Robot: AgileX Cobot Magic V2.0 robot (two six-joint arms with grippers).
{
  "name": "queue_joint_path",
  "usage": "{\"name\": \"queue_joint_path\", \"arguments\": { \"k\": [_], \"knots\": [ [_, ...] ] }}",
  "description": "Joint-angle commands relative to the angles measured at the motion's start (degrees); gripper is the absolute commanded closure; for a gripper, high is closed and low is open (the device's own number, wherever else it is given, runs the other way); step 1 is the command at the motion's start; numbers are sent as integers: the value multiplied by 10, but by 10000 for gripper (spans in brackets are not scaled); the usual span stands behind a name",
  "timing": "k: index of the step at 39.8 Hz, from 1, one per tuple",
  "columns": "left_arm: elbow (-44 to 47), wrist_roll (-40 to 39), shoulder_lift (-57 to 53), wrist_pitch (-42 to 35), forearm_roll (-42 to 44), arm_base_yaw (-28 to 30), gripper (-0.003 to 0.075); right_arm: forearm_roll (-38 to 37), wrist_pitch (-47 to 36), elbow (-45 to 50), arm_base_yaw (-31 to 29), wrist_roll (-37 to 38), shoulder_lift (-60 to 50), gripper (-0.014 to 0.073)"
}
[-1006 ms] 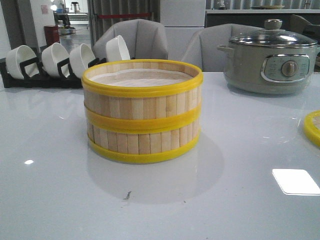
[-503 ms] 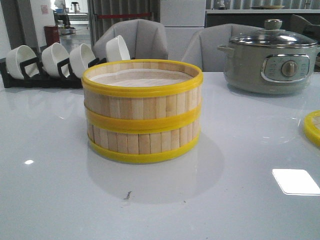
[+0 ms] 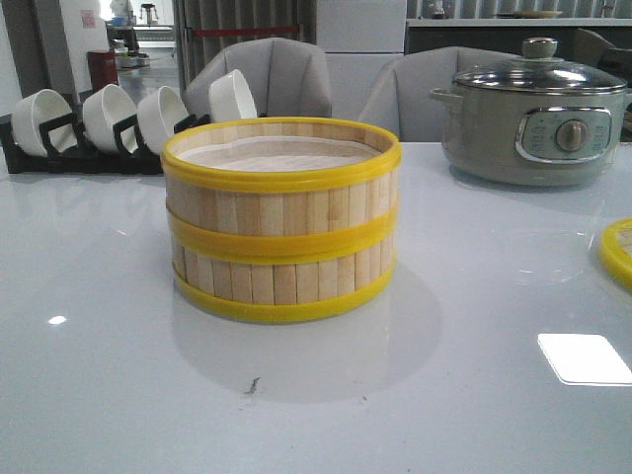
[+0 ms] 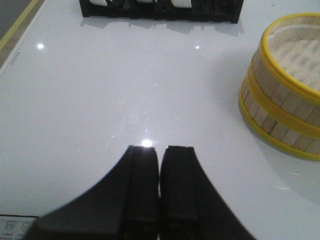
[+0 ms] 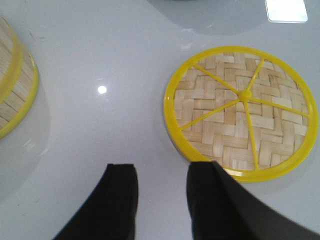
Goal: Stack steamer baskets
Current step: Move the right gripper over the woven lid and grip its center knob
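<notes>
**The lid lies on the right side, close to the right gripper**

Two steamer baskets (image 3: 281, 219) stand one on the other in the middle of the table (image 3: 99, 395), with the top tier open. The woven lid (image 5: 241, 112) lies flat on the table, well apart from the stack on the robot's right; in the front view only its yellow edge shows at the right border. The right gripper (image 5: 162, 195) hovers above the table with its fingers parted and nothing between them, and the lid is just beside one finger, touching it in the picture. The left gripper (image 4: 160, 187) has its fingers pressed together, empty, with the stack off to one side of it. I judge that the right arm is the nearer one to take the lid, and it must then carry it toward the robot's left to reach the stack. The lid is round, so it has no long axis to align with
</notes>
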Motion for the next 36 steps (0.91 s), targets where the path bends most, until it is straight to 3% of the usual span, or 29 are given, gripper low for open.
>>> {"name": "queue_joint_path", "arguments": {
  "k": [1,14,36],
  "knots": [
    [-16,-4,2,-50,1,0,636,-18,-52,-28,-17,-3,38,232],
    [-16,-4,2,-50,1,0,636,-18,-53,-123,-95,-3,219,232],
    [-16,-4,2,-51,1,0,636,-20,-49,-249,-137,-3,416,232]
  ]
}}
